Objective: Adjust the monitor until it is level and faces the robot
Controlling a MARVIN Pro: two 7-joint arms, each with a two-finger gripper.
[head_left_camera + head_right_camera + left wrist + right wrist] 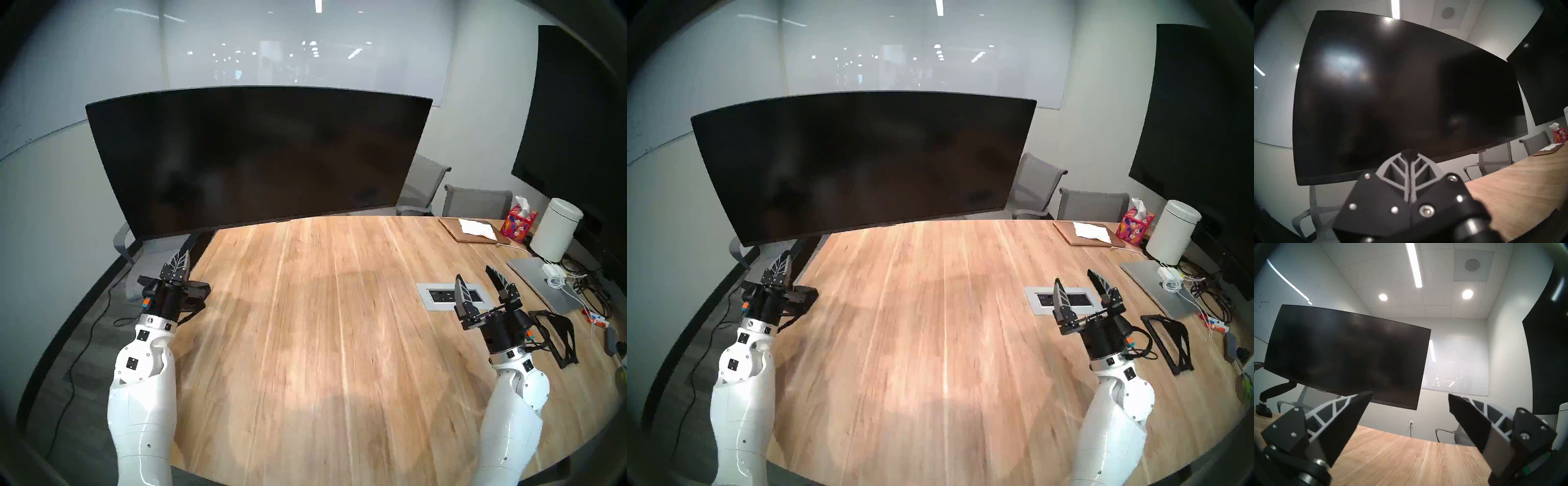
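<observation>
in your head views, the monitor [258,156] hangs dark over the far left edge of the counter [339,339], its left end lower than its right, so it sits tilted. the left gripper [179,259] is just below the monitor's lower left corner, fingers pressed together and holding nothing; you can't tell from here whether the tip touches the bezel. the right gripper [476,283] hovers over the counter's right side with its fingers spread and empty, near a grey socket plate [451,296]. a second screen [573,135] is on the right wall. chairs [475,202] stand behind the counter, and a laptop [543,285], a white canister [554,232] and a tissue box [517,225] crowd the far right edge.

your other head view shows the same layout: monitor [864,163] slanted, left gripper [781,264] under its low corner, right gripper [1078,286] spread.

in your left wrist view, the left gripper [1411,157] points at the monitor [1398,95] with its grey ribbed fingers [1403,173] meeting down the middle; the tip lies over the lower bezel, contact unclear.

in your right wrist view, the right gripper [1410,399] stands wide apart with nothing between its fingers [1345,419]. the monitor [1345,355] slopes down to the right here, and its black arm mount [1276,390] is clamped at the counter's [1398,455] left edge.
</observation>
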